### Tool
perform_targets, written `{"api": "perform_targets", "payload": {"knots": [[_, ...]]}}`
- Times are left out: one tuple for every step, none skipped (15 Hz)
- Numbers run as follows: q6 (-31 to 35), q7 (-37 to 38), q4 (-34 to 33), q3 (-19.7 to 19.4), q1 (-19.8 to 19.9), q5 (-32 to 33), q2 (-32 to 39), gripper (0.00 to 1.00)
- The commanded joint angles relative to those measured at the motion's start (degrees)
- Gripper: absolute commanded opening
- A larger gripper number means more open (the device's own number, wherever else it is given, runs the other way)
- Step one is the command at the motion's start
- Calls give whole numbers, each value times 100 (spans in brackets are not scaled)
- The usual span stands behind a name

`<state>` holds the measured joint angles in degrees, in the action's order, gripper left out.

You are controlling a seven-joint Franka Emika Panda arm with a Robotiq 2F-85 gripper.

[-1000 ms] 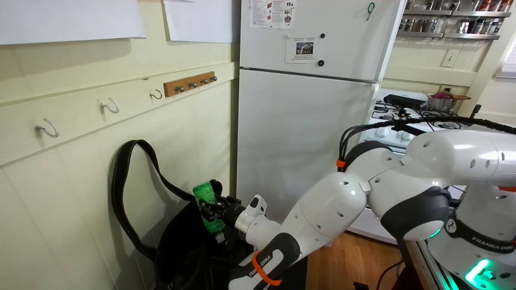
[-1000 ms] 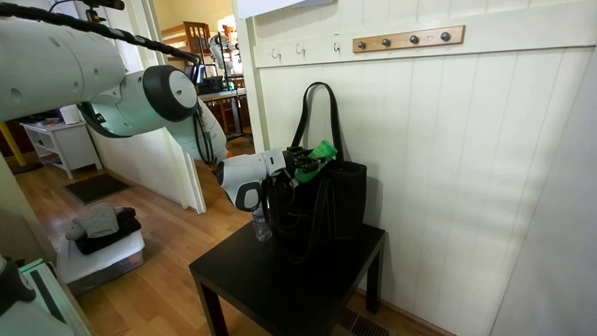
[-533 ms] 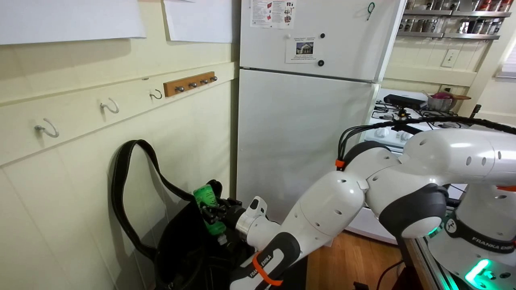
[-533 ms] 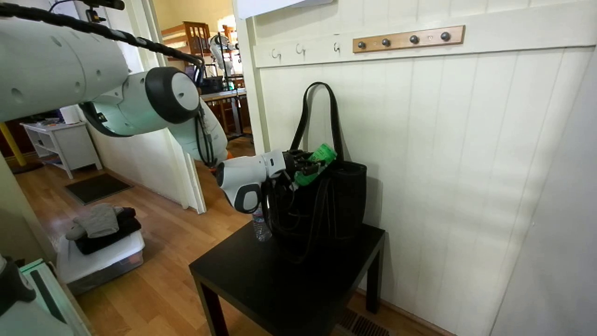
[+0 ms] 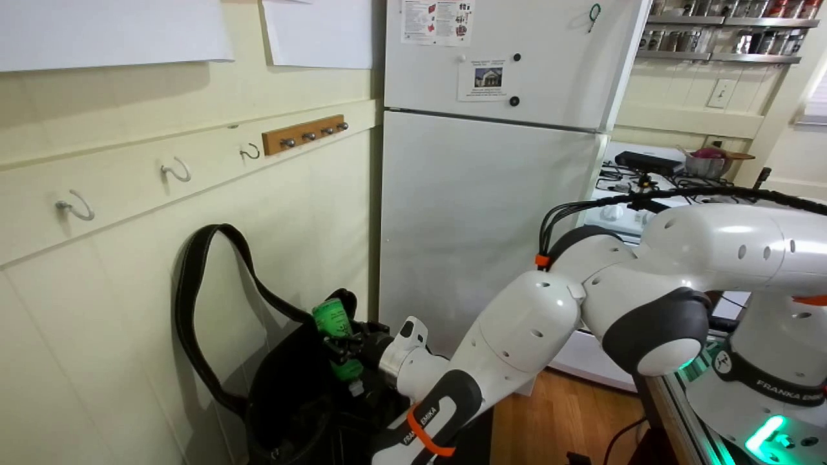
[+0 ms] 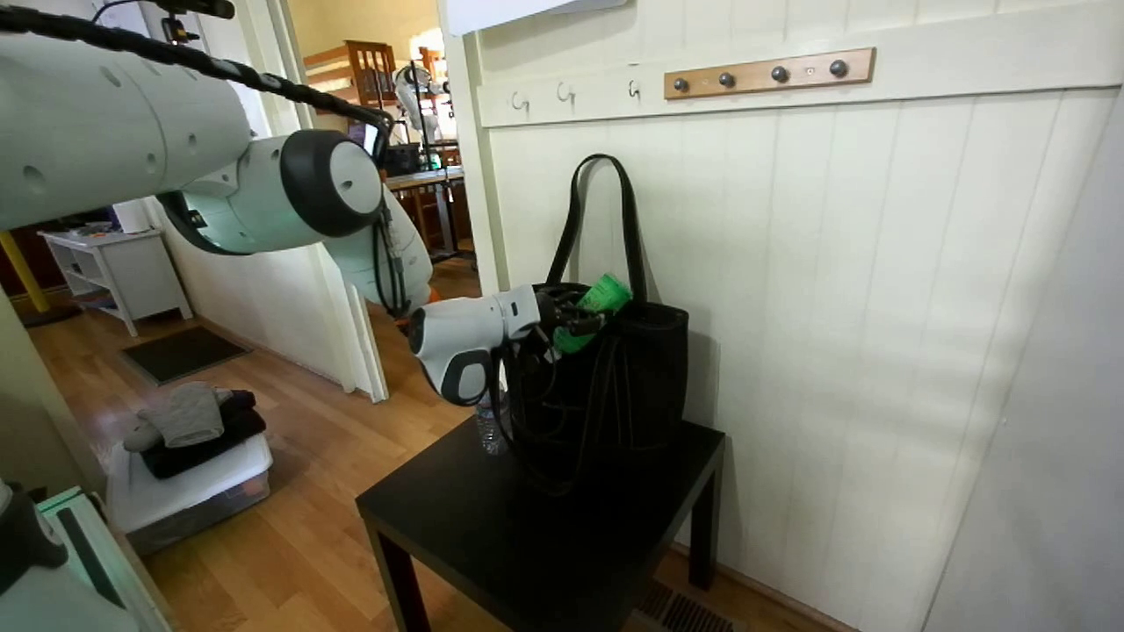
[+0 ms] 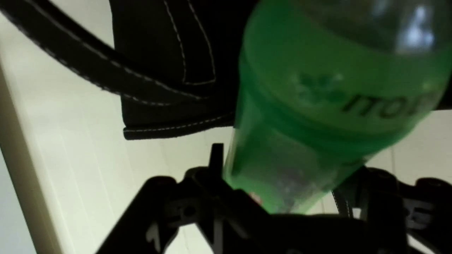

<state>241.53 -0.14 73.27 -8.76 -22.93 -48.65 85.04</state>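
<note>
Green bottle (image 6: 606,294) tilted at mouth of blk bag (image 6: 650,377), its 12 o'clock in an exterior view.
Claw (image 7: 293,160) straddles bottle; can't tell if gripped/loose. Looks midway: at mouth, not yet clear of claw.

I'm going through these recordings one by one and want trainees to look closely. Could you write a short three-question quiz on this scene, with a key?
1. Multiple choice: what is the pincer positioned around?
A) a grey cloth
B) a green bottle
C) a wall hook

2. True or false: the black bag stands directly on the floor.

3. Count: how many knobs are on the wooden rail on the wall?

Key:
1. B; the wrist view shows it tilted.
2. False; the bag stands on the black table.
3. Four, as both exterior views show.
</note>
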Motion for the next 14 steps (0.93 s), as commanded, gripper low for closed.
{"api": "perform_targets", "payload": {"knots": [[118,-97,101,106,96,193,0,100],[117,-105,107,101,100,206,1,100],[118,-123,110,104,109,219,1,100],[117,-139,110,105,116,227,0,100],[117,-160,109,107,123,234,0,100],[118,-166,103,104,128,239,0,100],[118,-164,98,117,140,264,0,100],[118,-137,89,147,160,323,0,100],[118,-105,80,156,164,370,0,100],[118,-68,67,211,196,464,0,100],[118,-53,65,240,212,541,0,100],[107,-48,71,342,268,655,0,100],[93,-213,-1,746,538,937,-4,100],[96,-225,27,820,584,1080,-2,100]]}}
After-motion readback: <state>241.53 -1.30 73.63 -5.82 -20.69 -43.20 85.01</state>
